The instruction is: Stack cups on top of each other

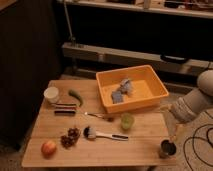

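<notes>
The pale green plastic cup (127, 121) stands upright on the wooden table (145, 157), near its middle right. The shiny dark steel cup (167, 148) stands upright at the table's front right corner. My arm reaches in from the right edge of the view. My gripper (174, 124) hangs at the table's right edge, above and a little behind the steel cup. It is apart from both cups and holds neither.
A yellow bin (150, 97) with blue-grey items (122, 91) sits at the back right. A white cup (51, 94), a green pepper (76, 96), dark bars (65, 109), a utensil (97, 116), a brush (102, 134), grapes (70, 137) and an apple (48, 148) lie to the left. Cables (197, 145) lie on the floor at right.
</notes>
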Robot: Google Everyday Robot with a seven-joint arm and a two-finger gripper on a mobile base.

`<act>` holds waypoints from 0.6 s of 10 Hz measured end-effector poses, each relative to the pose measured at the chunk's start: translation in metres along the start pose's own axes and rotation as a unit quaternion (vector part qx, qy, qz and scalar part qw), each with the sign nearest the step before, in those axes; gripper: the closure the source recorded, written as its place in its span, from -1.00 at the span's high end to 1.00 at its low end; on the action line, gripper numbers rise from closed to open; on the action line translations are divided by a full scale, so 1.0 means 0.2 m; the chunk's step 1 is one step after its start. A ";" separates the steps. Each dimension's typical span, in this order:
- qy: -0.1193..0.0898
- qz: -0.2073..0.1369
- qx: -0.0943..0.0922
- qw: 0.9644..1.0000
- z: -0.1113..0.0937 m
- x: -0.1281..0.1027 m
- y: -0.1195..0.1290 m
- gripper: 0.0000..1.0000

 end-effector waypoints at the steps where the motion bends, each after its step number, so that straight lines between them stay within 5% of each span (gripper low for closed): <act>1: -0.004 0.001 -0.007 1.000 0.02 0.00 0.00 0.60; 6: -0.009 0.016 -0.019 1.000 0.06 0.05 0.03 0.60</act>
